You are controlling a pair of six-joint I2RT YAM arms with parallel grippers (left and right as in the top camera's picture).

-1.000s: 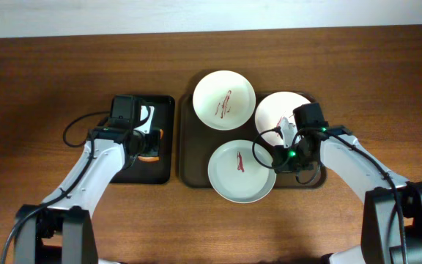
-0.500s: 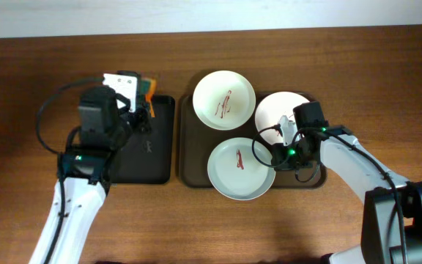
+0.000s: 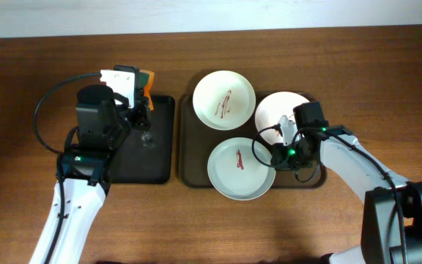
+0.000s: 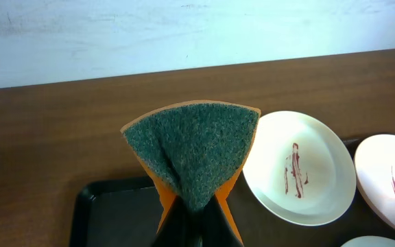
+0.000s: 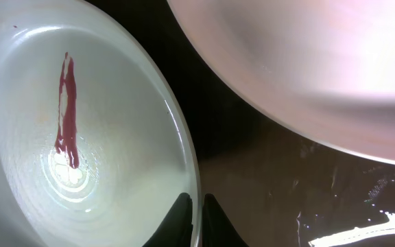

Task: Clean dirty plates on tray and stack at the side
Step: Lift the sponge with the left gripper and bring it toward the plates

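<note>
Three plates lie on the dark brown tray (image 3: 190, 158). The rear plate (image 3: 224, 100) and the near plate (image 3: 241, 170) carry red smears; the right plate (image 3: 280, 111) is partly hidden by my right arm. My right gripper (image 5: 196, 206) is shut on the rim of the near plate (image 5: 81, 137), at its right edge. My left gripper (image 4: 196, 213) is shut on a green and orange sponge (image 4: 194, 154), held up above the black tray (image 3: 152, 161). The rear plate also shows in the left wrist view (image 4: 299, 168).
The narrower black tray lies left of the brown tray. Bare wood tabletop (image 3: 387, 81) spreads to the right, left and front. A pale wall edge runs along the far side of the table.
My left arm has lifted off the black tray with the sponge and risen toward the tray's rear edge. My right gripper has stayed at the near plate's rim.
</note>
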